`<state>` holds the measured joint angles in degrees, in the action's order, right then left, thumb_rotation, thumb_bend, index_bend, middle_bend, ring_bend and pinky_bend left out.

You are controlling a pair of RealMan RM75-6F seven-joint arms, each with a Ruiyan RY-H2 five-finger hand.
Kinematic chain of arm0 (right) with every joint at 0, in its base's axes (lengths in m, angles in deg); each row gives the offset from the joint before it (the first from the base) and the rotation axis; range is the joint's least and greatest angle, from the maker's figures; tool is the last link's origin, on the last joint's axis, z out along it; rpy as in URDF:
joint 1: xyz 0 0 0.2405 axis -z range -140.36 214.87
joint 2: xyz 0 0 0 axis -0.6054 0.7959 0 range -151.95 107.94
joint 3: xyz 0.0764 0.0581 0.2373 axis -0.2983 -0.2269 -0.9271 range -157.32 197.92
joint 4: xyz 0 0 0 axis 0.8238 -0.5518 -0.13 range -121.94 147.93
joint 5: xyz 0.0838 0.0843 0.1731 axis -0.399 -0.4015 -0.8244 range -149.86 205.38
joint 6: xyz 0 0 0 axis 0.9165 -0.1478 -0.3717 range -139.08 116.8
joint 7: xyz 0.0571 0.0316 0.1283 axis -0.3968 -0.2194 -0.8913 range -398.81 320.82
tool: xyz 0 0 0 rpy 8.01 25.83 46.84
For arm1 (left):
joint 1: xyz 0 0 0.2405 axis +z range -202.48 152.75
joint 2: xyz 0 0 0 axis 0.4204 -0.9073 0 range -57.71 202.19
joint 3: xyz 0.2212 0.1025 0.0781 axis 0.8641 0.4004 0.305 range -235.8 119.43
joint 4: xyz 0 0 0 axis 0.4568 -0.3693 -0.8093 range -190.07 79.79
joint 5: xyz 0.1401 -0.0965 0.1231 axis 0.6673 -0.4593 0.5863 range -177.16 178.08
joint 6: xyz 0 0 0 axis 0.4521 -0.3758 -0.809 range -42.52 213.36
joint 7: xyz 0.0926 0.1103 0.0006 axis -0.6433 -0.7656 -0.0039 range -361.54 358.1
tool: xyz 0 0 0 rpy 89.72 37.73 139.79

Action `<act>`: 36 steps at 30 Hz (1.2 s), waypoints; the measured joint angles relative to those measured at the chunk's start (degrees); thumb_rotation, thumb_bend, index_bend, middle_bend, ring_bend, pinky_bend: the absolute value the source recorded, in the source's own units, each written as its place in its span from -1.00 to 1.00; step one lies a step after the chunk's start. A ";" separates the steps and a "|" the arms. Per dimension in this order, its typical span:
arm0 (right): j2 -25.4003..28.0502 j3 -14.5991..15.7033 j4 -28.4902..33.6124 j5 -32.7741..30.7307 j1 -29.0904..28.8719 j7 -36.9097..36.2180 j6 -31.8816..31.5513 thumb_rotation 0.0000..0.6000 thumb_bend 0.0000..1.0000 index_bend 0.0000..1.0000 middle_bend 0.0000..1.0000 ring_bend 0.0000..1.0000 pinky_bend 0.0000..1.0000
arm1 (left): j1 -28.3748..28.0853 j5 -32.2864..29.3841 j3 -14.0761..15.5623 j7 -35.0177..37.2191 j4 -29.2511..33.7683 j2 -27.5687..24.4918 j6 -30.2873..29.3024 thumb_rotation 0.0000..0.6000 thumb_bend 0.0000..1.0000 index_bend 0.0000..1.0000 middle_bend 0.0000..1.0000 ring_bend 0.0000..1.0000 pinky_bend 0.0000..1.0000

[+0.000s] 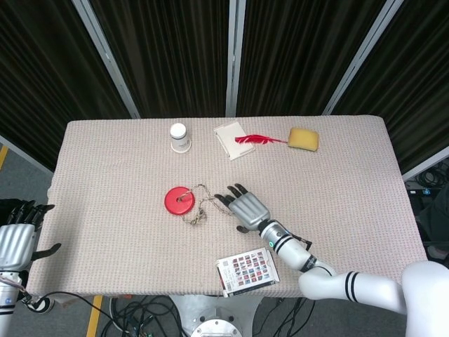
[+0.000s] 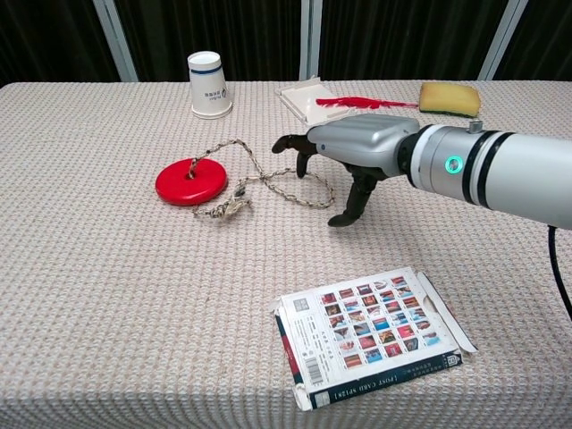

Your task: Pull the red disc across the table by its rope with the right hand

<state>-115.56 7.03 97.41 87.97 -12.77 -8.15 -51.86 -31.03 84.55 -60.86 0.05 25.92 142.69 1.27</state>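
Note:
The red disc (image 1: 179,201) (image 2: 190,181) lies flat on the table left of centre. Its braided rope (image 1: 219,204) (image 2: 268,181) runs from the disc's middle into a loose loop to the right, with a knotted end near the disc. My right hand (image 1: 245,208) (image 2: 356,147) hovers palm down over the right end of that loop, fingers spread and holding nothing; its thumb tip points down beside the rope. My left hand (image 1: 15,242) stays off the table's left front corner, fingers apart and empty.
A paper cup (image 1: 179,137) (image 2: 209,85), a white pad (image 1: 229,139) with a red feather (image 1: 256,140) and a yellow sponge (image 1: 304,138) (image 2: 450,98) line the far edge. A printed flat box (image 1: 247,269) (image 2: 371,335) lies at the near edge, just below my right forearm.

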 measured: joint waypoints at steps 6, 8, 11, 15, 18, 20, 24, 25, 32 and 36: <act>-0.80 1.38 -0.82 -1.65 -1.31 -0.02 -0.45 1.00 -0.70 -1.00 -0.37 -1.00 -1.00 | 0.10 0.07 0.00 0.24 -0.33 0.07 -0.04 1.00 -1.00 -0.59 -0.56 -0.79 -0.71; -0.85 1.93 -0.85 -1.91 -1.47 -0.05 -0.72 1.00 -0.69 -1.00 -0.33 -1.00 -1.00 | 0.10 0.12 -0.01 0.19 -0.36 0.13 -0.04 1.00 -1.00 -0.59 -0.56 -0.79 -0.71; -0.82 2.75 -0.76 -2.17 -1.60 -0.29 -1.34 1.00 -0.68 -1.00 -0.25 -1.00 -1.00 | 0.09 0.16 -0.03 0.13 -0.41 0.20 -0.04 1.00 -1.00 -0.59 -0.56 -0.79 -0.71; -0.46 3.42 -0.37 -2.25 -1.62 -1.15 -2.16 1.00 -0.67 -1.00 -0.12 -0.99 -1.00 | 0.10 0.19 0.01 0.08 -0.51 0.29 0.07 1.00 -1.00 -0.59 -0.56 -0.79 -0.71; -0.18 3.82 -0.15 -2.49 -1.64 -1.85 -2.33 1.00 -0.67 -1.00 -0.03 -0.96 -1.00 | 0.07 0.20 0.01 0.19 -0.50 0.31 0.17 1.00 -1.00 -0.59 -0.56 -0.79 -0.71; -0.05 3.96 -0.01 -2.74 -1.66 -2.36 -2.30 1.00 -0.66 -1.00 0.04 -0.92 -1.00 | 0.08 0.21 -0.01 0.12 -0.51 0.33 0.14 1.00 -1.00 -0.59 -0.56 -0.79 -0.71; 0.17 4.56 -0.02 -3.19 -1.88 -3.02 -2.34 1.00 -0.65 -1.00 0.12 -0.88 -1.00 | 0.10 0.16 -0.03 0.04 -0.57 0.37 0.19 1.00 -1.00 -0.59 -0.56 -0.79 -0.71; 0.18 4.72 -0.10 -3.30 -1.95 -3.02 -2.35 1.00 -0.65 -1.00 0.15 -0.87 -1.00 | 0.11 0.14 -0.02 0.04 -0.59 0.38 0.22 1.00 -1.00 -0.59 -0.56 -0.79 -0.71; 0.22 5.00 -0.10 -4.36 -2.50 -3.39 -2.80 1.00 -0.55 -1.00 0.32 -0.75 -1.00 | 0.21 0.10 -0.03 0.25 -0.92 0.52 0.17 1.00 -1.00 -0.59 -0.56 -0.79 -0.71; 0.41 5.01 0.24 -3.99 -2.56 -3.59 -3.89 1.00 -0.47 -0.88 0.41 -0.65 -1.00 | 0.28 0.13 -0.03 0.42 -1.06 0.56 0.11 1.00 -1.00 -0.59 -0.56 -0.79 -0.71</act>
<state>-115.15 12.03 97.66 83.98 -15.33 -11.74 -55.75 -30.75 84.68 -60.89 0.47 24.86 143.25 1.39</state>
